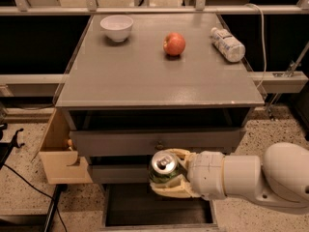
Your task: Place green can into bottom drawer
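Note:
The green can (164, 167), with its silver top and pull tab facing up, is held upright in my gripper (170, 174). The cream fingers (174, 191) are shut around its body. The arm reaches in from the right. The can hangs in front of the middle drawer and just above the bottom drawer (145, 210), which is pulled open and shows a dark, shallow interior.
The grey cabinet top (159, 71) carries a white bowl (117, 27), a red apple (174, 44) and a white plastic bottle (228, 44) lying on its side. A pale wooden box (59, 153) hangs at the cabinet's left side. Cables lie on the speckled floor at the left.

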`<state>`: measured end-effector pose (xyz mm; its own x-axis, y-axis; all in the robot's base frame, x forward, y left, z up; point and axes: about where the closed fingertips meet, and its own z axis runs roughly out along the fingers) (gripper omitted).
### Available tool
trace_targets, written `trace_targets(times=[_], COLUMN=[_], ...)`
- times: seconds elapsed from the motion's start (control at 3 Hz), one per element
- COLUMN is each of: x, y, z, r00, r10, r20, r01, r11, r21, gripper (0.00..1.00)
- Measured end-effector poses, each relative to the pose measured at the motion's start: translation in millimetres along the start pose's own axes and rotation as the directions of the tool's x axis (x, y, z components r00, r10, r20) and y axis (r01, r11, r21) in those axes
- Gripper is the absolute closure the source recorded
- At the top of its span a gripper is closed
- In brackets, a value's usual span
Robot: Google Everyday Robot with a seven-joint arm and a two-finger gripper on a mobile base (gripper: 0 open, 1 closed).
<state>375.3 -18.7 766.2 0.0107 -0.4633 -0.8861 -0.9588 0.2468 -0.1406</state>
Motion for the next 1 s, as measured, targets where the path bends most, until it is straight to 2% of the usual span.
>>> trace_targets(times=[1.0], x=[114], y=[12], z=[54], r00=[0.998], r10=[-0.057], r20=[0.023], r01=[0.057], r11=[0.9980], r21=[-0.026], gripper=[1.00])
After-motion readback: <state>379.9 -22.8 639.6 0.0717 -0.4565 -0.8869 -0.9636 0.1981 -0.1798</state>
